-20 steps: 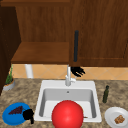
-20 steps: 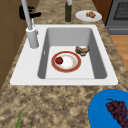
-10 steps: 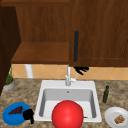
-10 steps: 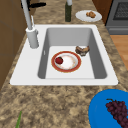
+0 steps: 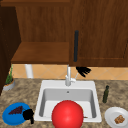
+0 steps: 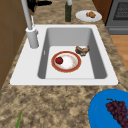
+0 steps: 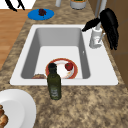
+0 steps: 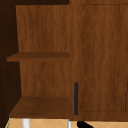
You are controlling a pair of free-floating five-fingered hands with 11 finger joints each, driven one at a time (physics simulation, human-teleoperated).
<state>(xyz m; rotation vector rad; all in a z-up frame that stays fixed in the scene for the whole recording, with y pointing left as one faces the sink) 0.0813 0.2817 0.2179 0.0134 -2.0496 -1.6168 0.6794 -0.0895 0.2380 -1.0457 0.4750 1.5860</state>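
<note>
- Red ball (image 5: 67,114): nearest the front camera, in front of the sink (image 5: 47,86); it hides the basin floor and the sink's front rim, and the frame edge cuts off its lower part.
- Left hand (image 5: 28,115): left of the sink's front corner, apart from the blue plate (image 5: 8,117); its fingers look curled, though they do not grip the plate. In the right side view it is cut off at the top edge.
- Grapes (image 6: 117,112): on the blue plate, partly cut off in the left side view.
- Red-rimmed plate (image 6: 66,61): on the sink floor, carrying 1 small red fruit (image 6: 59,60); a brown item (image 6: 82,50) lies beside it.
- Green bottle (image 7: 54,82): upright, right of the sink; it hides part of the plate in the right side view.
- White plate (image 5: 112,115): right of the sink, with brown food, cut off.
- Right hand (image 7: 110,25): behind the sink, just right of the faucet (image 5: 68,76), fingers spread and relaxed, thumb toward the spout, holding nothing.
</note>
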